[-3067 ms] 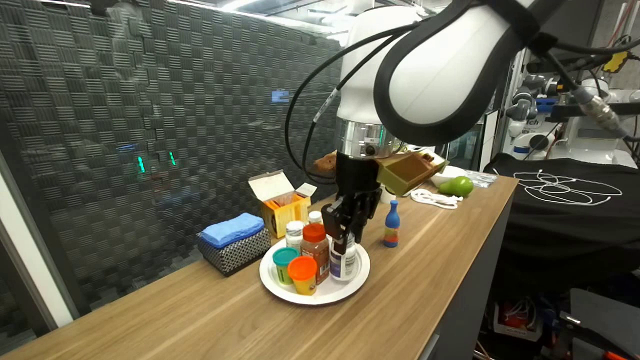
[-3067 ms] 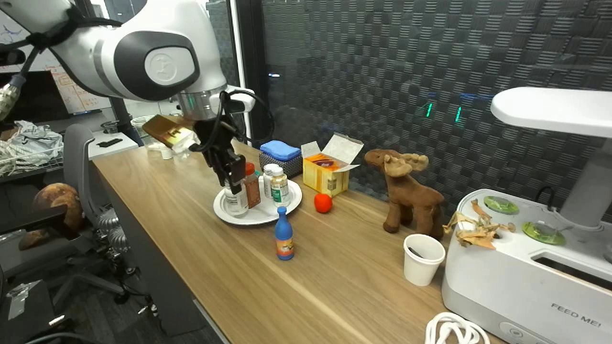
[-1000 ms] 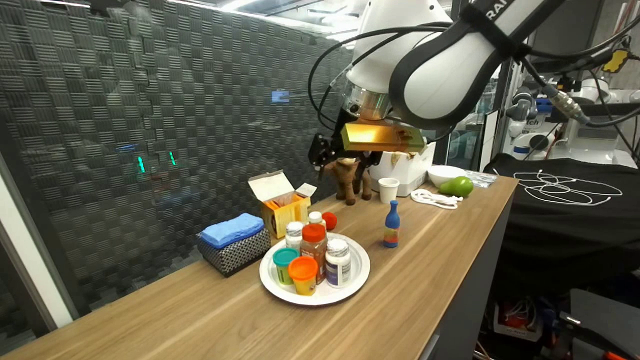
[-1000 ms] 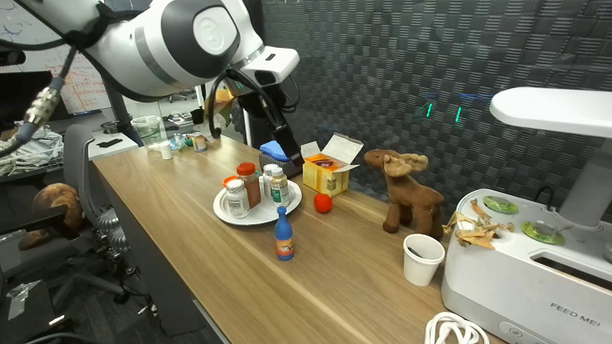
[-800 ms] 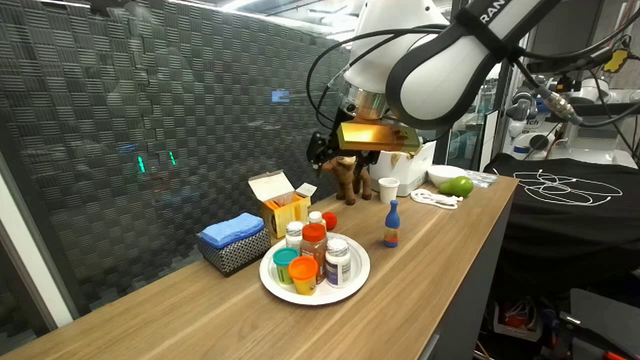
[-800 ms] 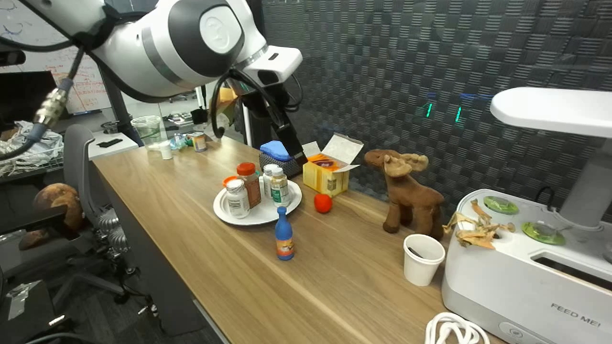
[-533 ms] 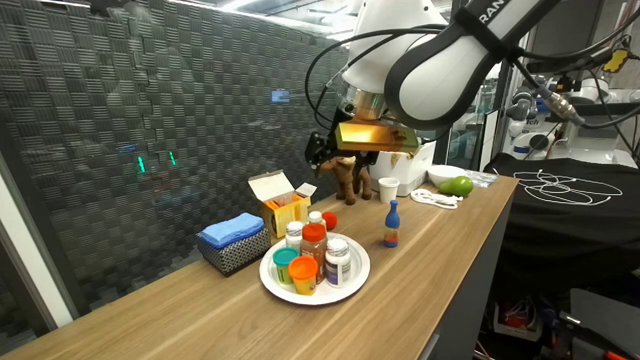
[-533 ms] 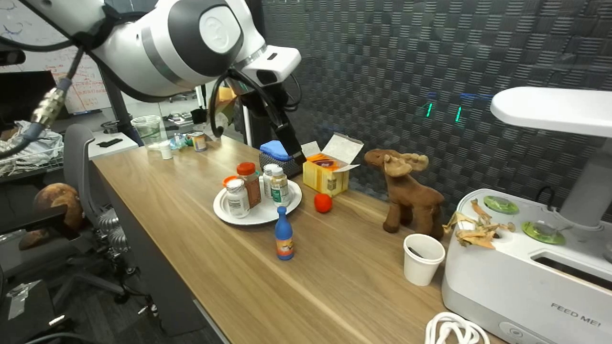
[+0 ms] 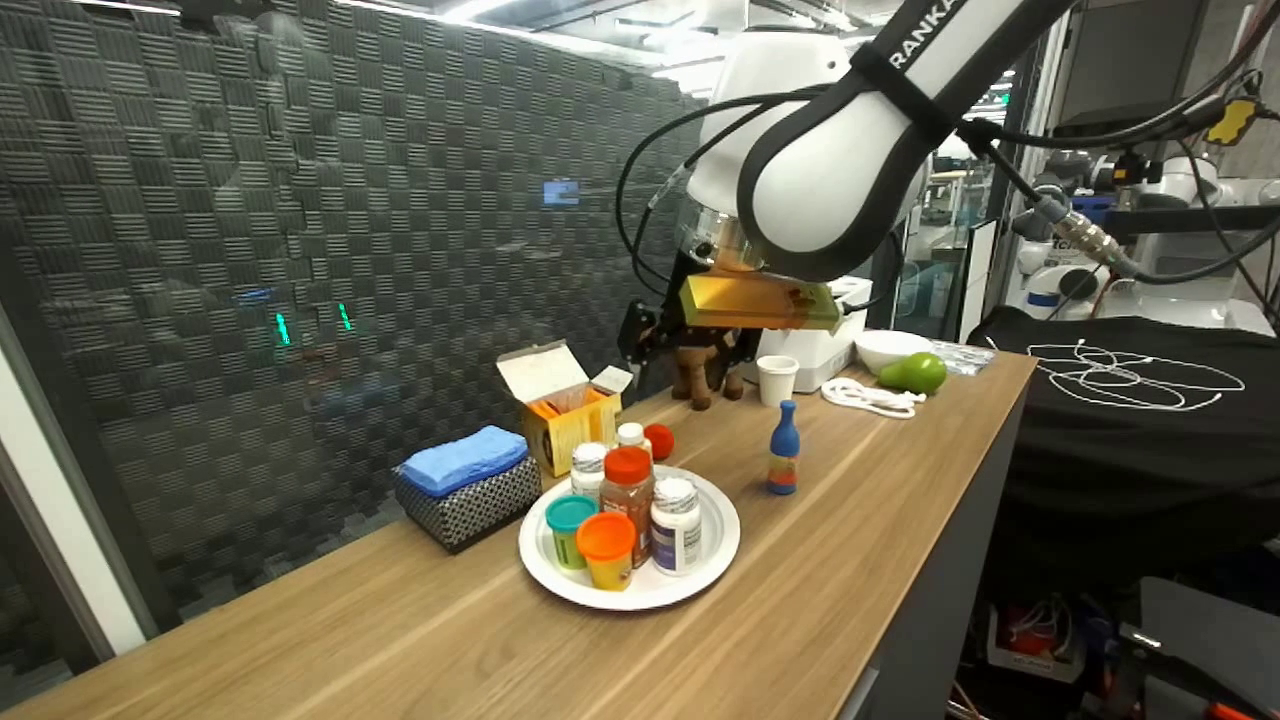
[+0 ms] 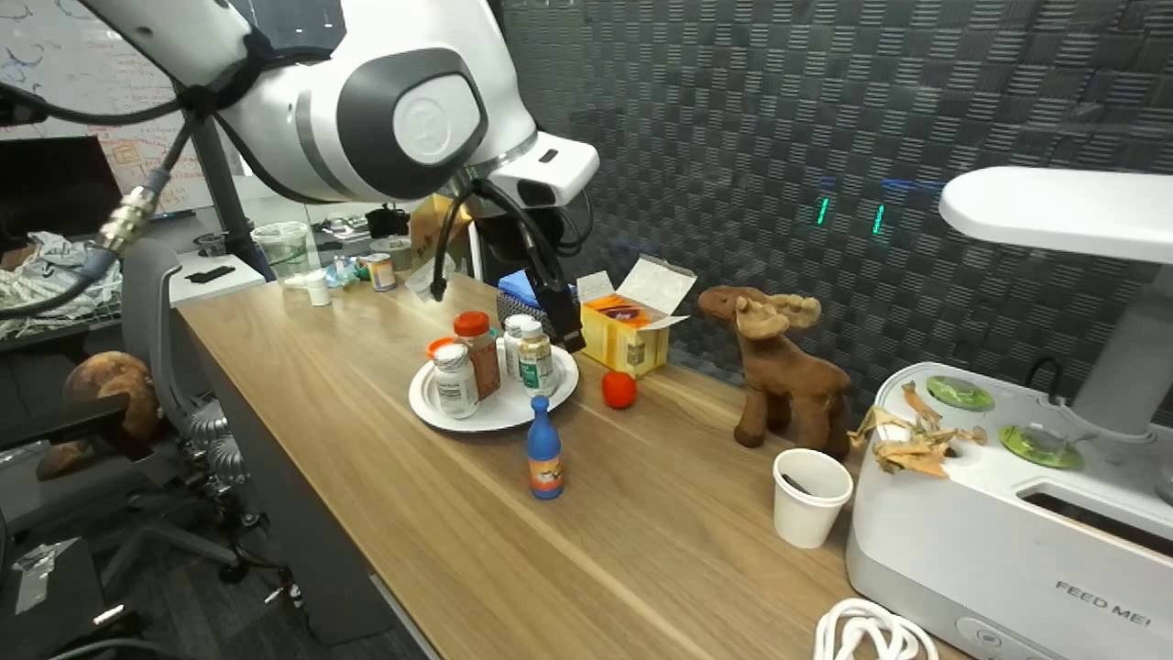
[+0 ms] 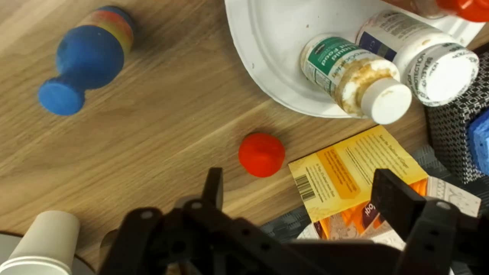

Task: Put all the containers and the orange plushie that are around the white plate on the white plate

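On the white plate (image 9: pixel 715 575) stand a brown bottle with a red cap (image 9: pixel 628 500), an orange-lidded cup (image 9: pixel 606 545), a teal-lidded green cup (image 9: pixel 569 530) and three white-capped bottles, among them a green-labelled bottle (image 11: pixel 336 63). Off the plate, a blue bottle (image 10: pixel 544 463) is upright on the table. What looks like the orange plushie, a small red-orange ball (image 11: pixel 261 154), rests on the wood between plate and yellow carton. My gripper (image 11: pixel 299 173) hangs above this area, jaws wide apart and holding nothing. In the wrist view the ball sits past the fingertips, closer to the left finger.
An open yellow carton (image 10: pixel 628 344) stands close below the gripper. Beside the plate is a patterned box (image 9: pixel 470 500) topped with blue cloth (image 9: pixel 465 460). Farther along are a brown moose plush (image 10: pixel 793 376), a paper cup (image 10: pixel 806 504) and a white machine (image 10: pixel 990 550).
Three seconds ago the gripper was at a white bottle on the plate. It has since left that bottle standing, risen and shifted toward the carton. Over the last half second it has dropped slightly.
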`<control>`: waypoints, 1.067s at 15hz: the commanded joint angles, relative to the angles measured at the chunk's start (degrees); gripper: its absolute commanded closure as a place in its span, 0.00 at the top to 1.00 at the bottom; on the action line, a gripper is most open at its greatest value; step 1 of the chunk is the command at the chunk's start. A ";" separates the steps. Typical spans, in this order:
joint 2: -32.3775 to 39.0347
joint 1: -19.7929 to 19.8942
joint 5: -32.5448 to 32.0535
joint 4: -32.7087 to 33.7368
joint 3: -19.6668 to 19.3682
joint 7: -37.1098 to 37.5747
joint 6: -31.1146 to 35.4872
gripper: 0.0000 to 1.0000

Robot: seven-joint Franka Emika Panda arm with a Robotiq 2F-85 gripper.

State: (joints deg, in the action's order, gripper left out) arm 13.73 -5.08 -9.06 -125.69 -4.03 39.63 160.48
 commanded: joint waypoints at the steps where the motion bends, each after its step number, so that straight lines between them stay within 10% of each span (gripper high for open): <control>1: 4.02 0.45 3.18 4.75 -0.07 -5.91 -2.73 1.00; 16: 16.02 -0.39 2.91 17.33 -2.48 -11.76 -8.37 1.00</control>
State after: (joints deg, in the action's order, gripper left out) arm 27.52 -4.85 -7.55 -111.26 -5.57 30.16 152.01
